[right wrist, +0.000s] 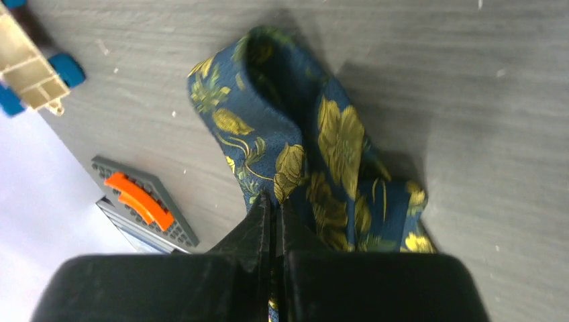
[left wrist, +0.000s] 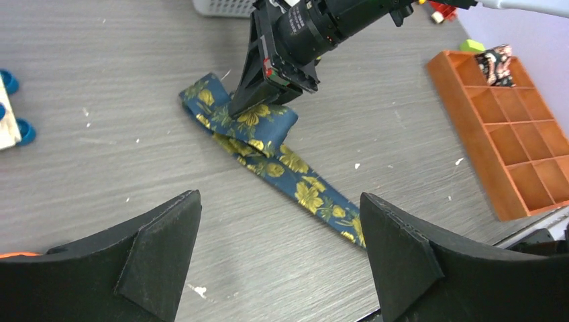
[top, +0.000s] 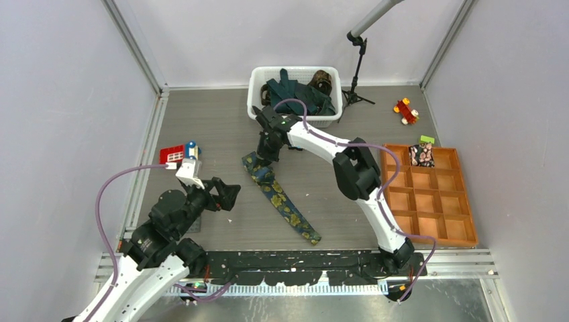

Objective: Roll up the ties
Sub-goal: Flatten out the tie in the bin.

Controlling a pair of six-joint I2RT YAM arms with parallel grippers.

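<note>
Nearest, the left gripper (top: 227,196) hangs over the table (top: 201,127) with its jaws wide apart, holding nothing. Just past it lies one blue tie (top: 285,204) with gold flowers, stretched on the table in a long slanted line. Its near end is not rolled at all. At its far end the cloth is folded over once. The right gripper (top: 268,153) pinches that fold, its jaws squeezed tight on the tie. So I think the roll on this tie has only just begun, and nearly its whole length is left to roll.

To the right sits one orange tray (top: 472,208) with twelve cells. One rolled tie (top: 421,155) sits in the middle cell of the far row. That is one tie done, I think.

Farthest away is one white basket (top: 295,69). More ties (top: 298,92) are piled in it, dark teal and brown. I cannot count them, but there are at least two, and they need rolling too.
</note>
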